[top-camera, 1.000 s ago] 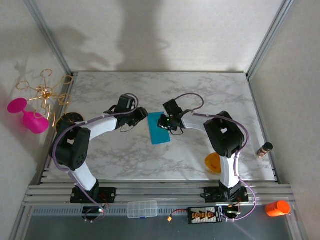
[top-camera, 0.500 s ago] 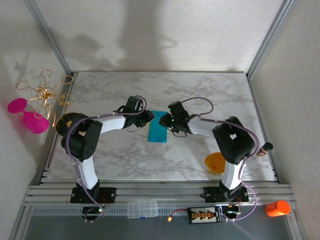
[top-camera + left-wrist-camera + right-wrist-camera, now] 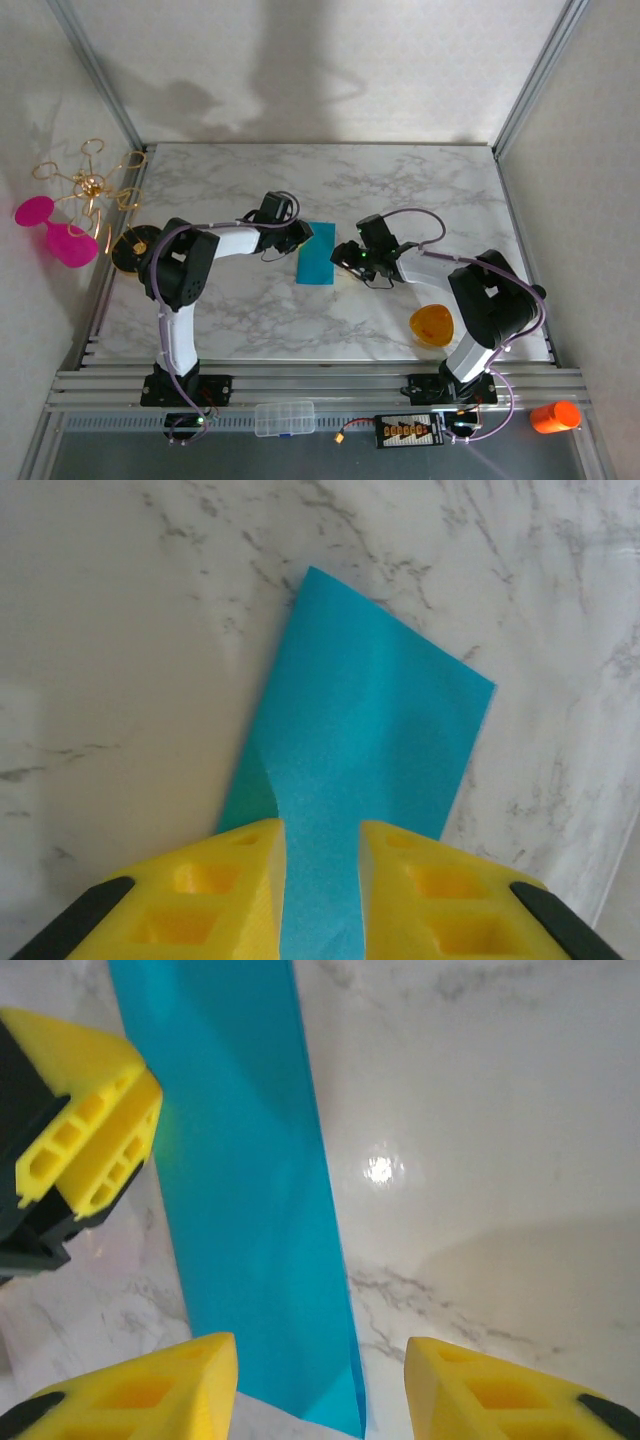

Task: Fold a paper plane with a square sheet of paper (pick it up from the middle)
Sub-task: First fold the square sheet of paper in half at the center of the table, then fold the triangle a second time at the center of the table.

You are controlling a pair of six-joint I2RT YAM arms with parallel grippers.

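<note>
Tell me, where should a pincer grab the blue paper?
Probably the middle of the blue paper, from straight above. It lies flat on the table, too thin to get under sideways, so squeezing across its narrow width could pinch up a ridge.

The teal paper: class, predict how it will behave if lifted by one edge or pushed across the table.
The teal paper is probably floppy: it kinks beside the left pincer, so it would likely droop. Lying on the glossy marble table, it may slide when pushed. Thin-looking, so probably light and easily creased.
</note>
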